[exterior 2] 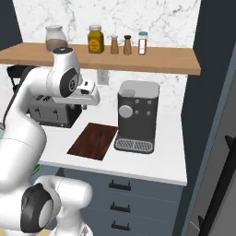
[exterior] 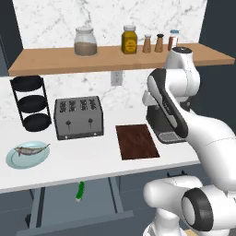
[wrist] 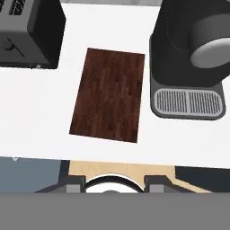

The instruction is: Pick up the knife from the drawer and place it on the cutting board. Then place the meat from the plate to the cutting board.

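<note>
Lying in open drawer (exterior: 115, 203), knife (exterior: 80, 191) well below fingers (wrist: 74, 185).

Left base view looks from behind-left, forward and down across the desk (exterior: 92, 159); right base view does the same from behind-right, closer to the coffee machine (exterior 2: 136, 115). Both share the cutting board (exterior: 136, 141). Hand view hangs high, facing straight down on that board.

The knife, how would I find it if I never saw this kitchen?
Find the white counter with the grey toaster. Just below its front edge, an open blue-grey drawer sticks out. The knife lies inside, and its bright green handle is the only green thing around.
</note>
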Motion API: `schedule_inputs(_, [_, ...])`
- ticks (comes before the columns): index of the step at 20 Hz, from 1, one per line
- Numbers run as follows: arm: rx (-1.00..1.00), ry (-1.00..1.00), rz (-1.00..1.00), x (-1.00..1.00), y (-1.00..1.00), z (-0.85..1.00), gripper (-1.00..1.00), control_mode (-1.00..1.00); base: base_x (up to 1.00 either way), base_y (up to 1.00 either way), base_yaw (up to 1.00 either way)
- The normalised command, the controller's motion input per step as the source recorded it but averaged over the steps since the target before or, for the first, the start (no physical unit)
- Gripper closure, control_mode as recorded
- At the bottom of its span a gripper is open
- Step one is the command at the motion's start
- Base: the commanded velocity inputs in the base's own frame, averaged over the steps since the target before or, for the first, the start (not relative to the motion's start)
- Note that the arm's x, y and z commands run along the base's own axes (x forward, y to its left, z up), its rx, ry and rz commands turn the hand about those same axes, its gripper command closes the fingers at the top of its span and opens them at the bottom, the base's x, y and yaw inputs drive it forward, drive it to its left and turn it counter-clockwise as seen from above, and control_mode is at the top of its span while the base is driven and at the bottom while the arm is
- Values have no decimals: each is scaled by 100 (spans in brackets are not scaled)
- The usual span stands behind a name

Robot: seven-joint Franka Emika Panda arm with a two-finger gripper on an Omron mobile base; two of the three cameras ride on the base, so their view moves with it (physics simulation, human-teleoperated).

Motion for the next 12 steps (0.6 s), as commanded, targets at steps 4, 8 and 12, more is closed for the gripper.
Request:
schedule_inputs(4, [1, 0, 0, 0, -13, -1, -100, -100, 0, 0, 0])
schedule_inputs(8, [-1, 1, 0, -5, -1, -11, -100, -100, 0, 0, 0])
schedule_inputs(12, [0, 0, 8, -16, -35, -18, -100, 100, -14, -37, 15])
